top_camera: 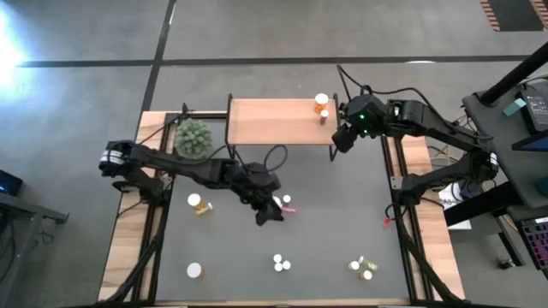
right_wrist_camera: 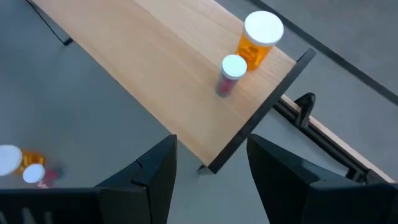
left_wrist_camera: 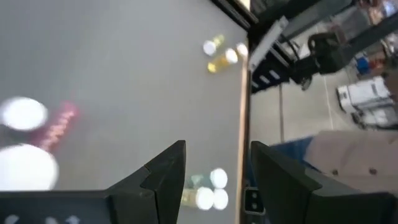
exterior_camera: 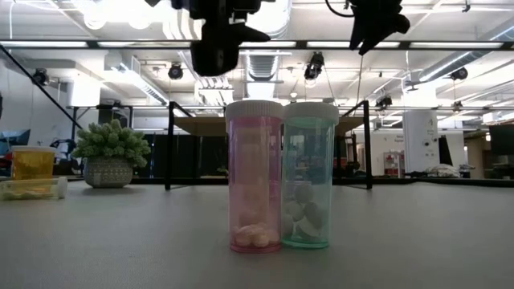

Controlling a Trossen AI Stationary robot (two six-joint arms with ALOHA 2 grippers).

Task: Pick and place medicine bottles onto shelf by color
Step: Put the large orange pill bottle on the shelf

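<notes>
The light-wood shelf (top_camera: 274, 121) stands at the mat's far edge. An orange bottle (right_wrist_camera: 257, 40) and a smaller bottle (right_wrist_camera: 229, 74) stand on its right end. My right gripper (right_wrist_camera: 211, 144) hovers open above that end, holding nothing. My left gripper (top_camera: 268, 214) hangs open over the mat's middle, just left of a lying pink bottle (top_camera: 288, 206) and white-capped bottles (left_wrist_camera: 23, 114). A pink bottle (exterior_camera: 255, 177) and a green one (exterior_camera: 308, 175) stand upright near the front edge.
An orange bottle (top_camera: 199, 204) and a white-capped one (top_camera: 195, 270) sit on the mat's left part. Yellow-green bottles (top_camera: 361, 269) sit at the near right. A spiky green plant (top_camera: 193, 138) stands left of the shelf. Black frame rails run along both sides.
</notes>
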